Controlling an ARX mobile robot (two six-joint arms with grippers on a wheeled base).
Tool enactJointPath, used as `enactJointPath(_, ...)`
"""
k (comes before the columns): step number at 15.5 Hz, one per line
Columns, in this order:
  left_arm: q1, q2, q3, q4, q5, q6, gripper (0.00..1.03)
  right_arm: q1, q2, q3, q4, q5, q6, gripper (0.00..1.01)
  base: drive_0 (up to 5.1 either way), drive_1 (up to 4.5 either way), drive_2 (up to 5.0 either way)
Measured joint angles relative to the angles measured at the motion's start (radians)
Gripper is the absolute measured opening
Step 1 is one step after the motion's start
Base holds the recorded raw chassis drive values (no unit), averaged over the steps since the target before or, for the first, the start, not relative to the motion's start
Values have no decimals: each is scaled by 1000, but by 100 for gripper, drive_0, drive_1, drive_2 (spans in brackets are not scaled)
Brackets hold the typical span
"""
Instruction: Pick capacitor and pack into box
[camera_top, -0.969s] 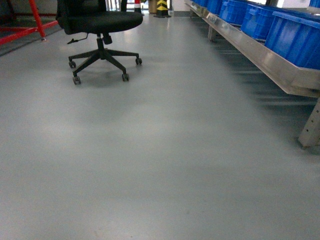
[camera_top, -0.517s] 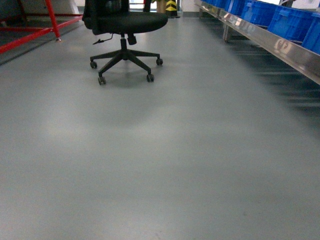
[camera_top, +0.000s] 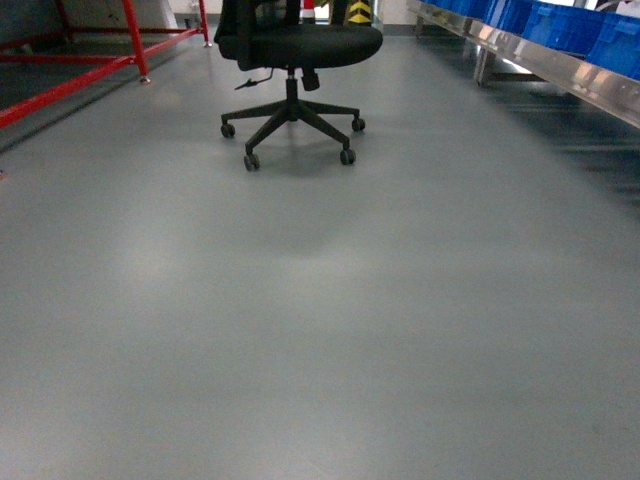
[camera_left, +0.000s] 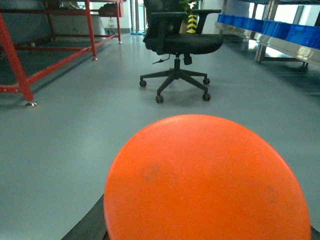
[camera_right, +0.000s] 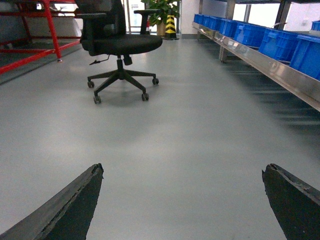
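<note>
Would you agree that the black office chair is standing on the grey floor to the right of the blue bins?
Not quite: in the head view the black office chair stands on the grey floor to the left of the blue bins, not the right.

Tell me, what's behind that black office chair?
Behind the office chair the right wrist view shows a potted plant and a yellow-and-black striped post. The chair's backrest covers whatever stands directly behind it.

The smooth grey floor (camera_top: 320, 330) has a dull sheen, the office chair (camera_top: 298, 45) is black fabric on a plastic base, and blue plastic bins (camera_right: 272, 42) sit on a brushed metal rack (camera_right: 280, 72).
</note>
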Motion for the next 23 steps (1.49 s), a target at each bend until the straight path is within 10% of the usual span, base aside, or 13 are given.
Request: enactJointPath(23, 0, 0, 0, -2, 0, 0, 44, 0, 0, 0, -1, 0, 0, 98, -498, 247, 247)
